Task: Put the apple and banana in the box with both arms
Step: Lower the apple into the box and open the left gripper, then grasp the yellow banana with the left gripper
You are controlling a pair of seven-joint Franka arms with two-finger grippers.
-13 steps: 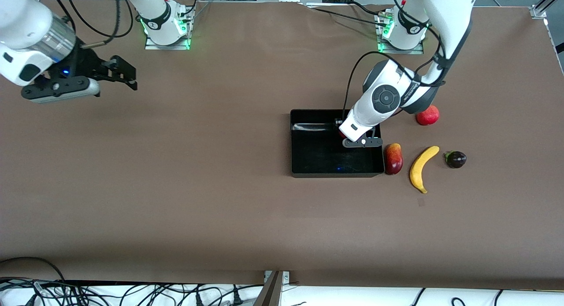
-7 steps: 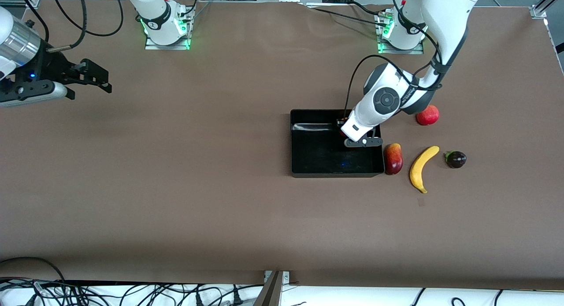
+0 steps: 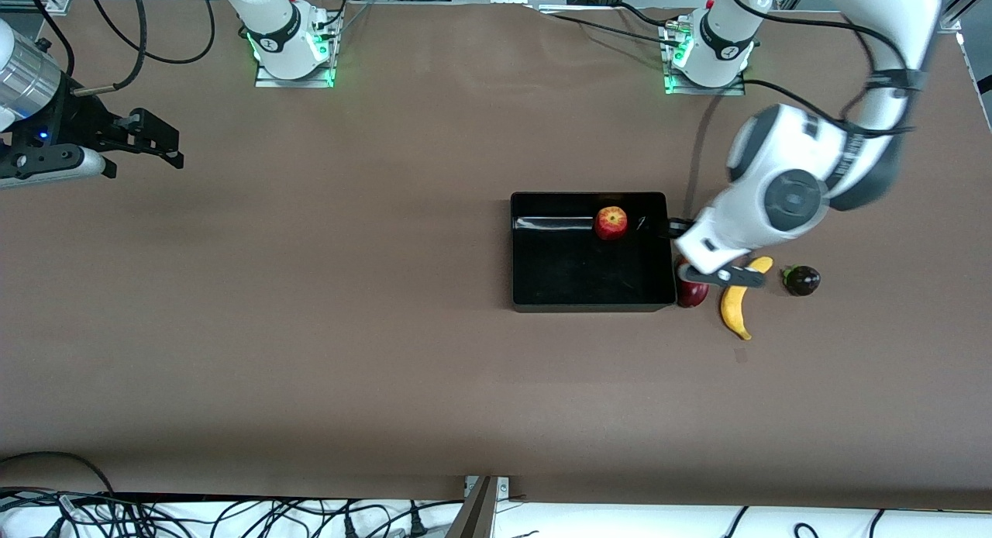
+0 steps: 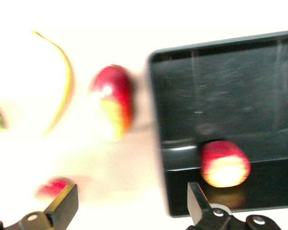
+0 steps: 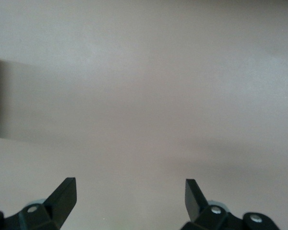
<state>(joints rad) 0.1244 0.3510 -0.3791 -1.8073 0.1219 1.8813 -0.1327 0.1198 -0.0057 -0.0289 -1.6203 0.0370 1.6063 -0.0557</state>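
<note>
The red and yellow apple [image 3: 611, 222] lies in the black box [image 3: 589, 307], by the wall farthest from the front camera. In the left wrist view the apple [image 4: 224, 164] lies free in the box [image 4: 221, 86]. The yellow banana [image 3: 734, 309] lies on the table beside the box, toward the left arm's end, and shows as a thin yellow curve in the left wrist view [image 4: 62, 81]. My left gripper [image 3: 676, 229] is open and empty in the left wrist view [image 4: 130, 191], over the box's edge. My right gripper [image 3: 164, 141] is open and empty in the right wrist view [image 5: 129, 187], over bare table at the right arm's end.
A red-yellow mango [image 3: 692, 294] lies between box and banana, half under my left arm; it also shows in the left wrist view [image 4: 111, 101]. A dark purple fruit [image 3: 802, 280] lies beside the banana. A red pomegranate [image 4: 53, 188] shows only in the left wrist view.
My left gripper has let go of the apple in the box, risen and swung toward the mango and banana. My right gripper has drawn back toward its end of the table.
</note>
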